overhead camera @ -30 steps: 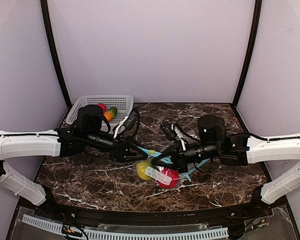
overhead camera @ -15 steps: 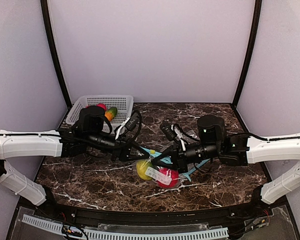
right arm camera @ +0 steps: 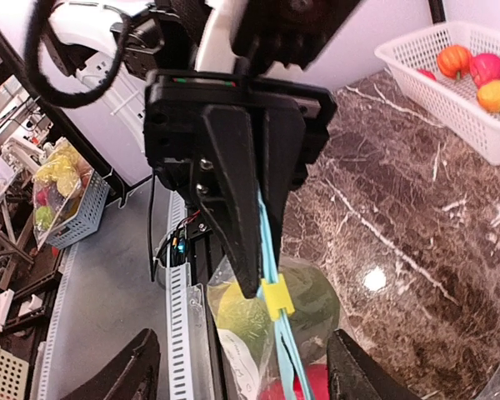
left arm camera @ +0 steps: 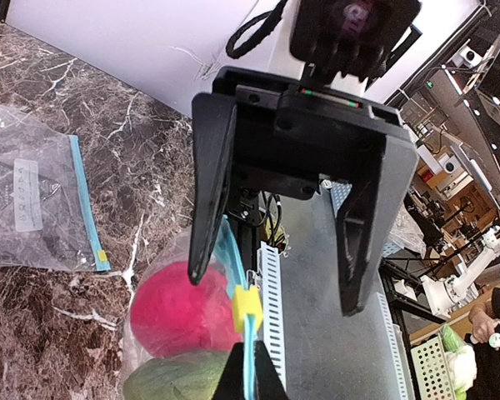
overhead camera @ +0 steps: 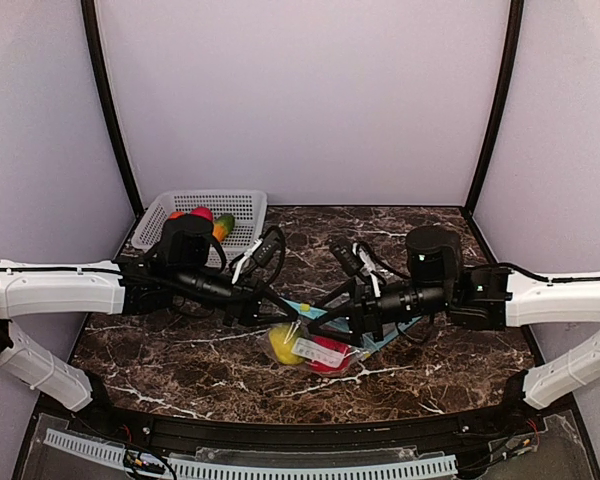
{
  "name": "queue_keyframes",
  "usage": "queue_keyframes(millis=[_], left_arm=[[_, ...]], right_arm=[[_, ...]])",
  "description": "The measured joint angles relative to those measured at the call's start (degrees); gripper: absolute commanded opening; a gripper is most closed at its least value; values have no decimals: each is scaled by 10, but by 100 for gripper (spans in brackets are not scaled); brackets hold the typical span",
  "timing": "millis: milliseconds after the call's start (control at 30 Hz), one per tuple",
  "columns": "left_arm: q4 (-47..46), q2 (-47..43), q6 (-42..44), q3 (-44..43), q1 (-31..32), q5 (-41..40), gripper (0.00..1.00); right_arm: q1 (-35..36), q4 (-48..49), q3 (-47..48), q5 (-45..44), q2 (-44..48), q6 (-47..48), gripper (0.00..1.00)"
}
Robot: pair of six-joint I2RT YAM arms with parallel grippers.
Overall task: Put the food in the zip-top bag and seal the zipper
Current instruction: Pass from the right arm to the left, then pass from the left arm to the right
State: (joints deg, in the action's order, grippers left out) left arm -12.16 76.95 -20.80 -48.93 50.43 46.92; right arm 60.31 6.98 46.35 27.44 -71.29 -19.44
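The zip-top bag (overhead camera: 310, 347) hangs just over the table between my two grippers, holding a red fruit (left arm camera: 179, 308) and a green-yellow fruit (right arm camera: 250, 312). Its blue zipper strip (left arm camera: 248, 354) carries a yellow slider (left arm camera: 247, 308). My left gripper (left arm camera: 246, 371) is shut on that strip right by the slider. My right gripper (right arm camera: 243, 337) faces it, open, its fingers spread either side of the strip and touching nothing. More food (overhead camera: 205, 220) lies in the white basket (overhead camera: 242, 200).
The white mesh basket (right arm camera: 417, 62) stands at the back left of the marble table (overhead camera: 450, 370), with orange, red and green-orange fruits (right arm camera: 475, 71). A second, empty zip bag (left arm camera: 33, 200) lies flat under the right arm. Black frame posts flank the table.
My left gripper has shut on the zipper strip. My right gripper, shut on the strip before, has opened and let go, drawing back slightly to the right.
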Motion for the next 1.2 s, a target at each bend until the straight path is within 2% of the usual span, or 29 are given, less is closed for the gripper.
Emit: queue_keyframes(millis=[100, 233, 333, 633, 767, 1200], left_arm=[[12, 0, 9, 0, 0, -3, 1], [26, 0, 20, -1, 0, -4, 1], [30, 0, 24, -2, 1, -4, 1], [43, 0, 33, -4, 4, -3, 1], [48, 0, 38, -5, 4, -3, 1], [90, -13, 69, -16, 9, -38, 1]], right_arm=[[-3, 3, 0, -3, 11, -4, 62], [-9, 3, 2, -1, 7, -9, 46], [-11, 5, 9, 4, -8, -9, 43], [-11, 15, 26, 34, -45, -11, 19], [-11, 20, 28, 40, -52, -13, 2], [-13, 23, 28, 40, -54, -13, 0]])
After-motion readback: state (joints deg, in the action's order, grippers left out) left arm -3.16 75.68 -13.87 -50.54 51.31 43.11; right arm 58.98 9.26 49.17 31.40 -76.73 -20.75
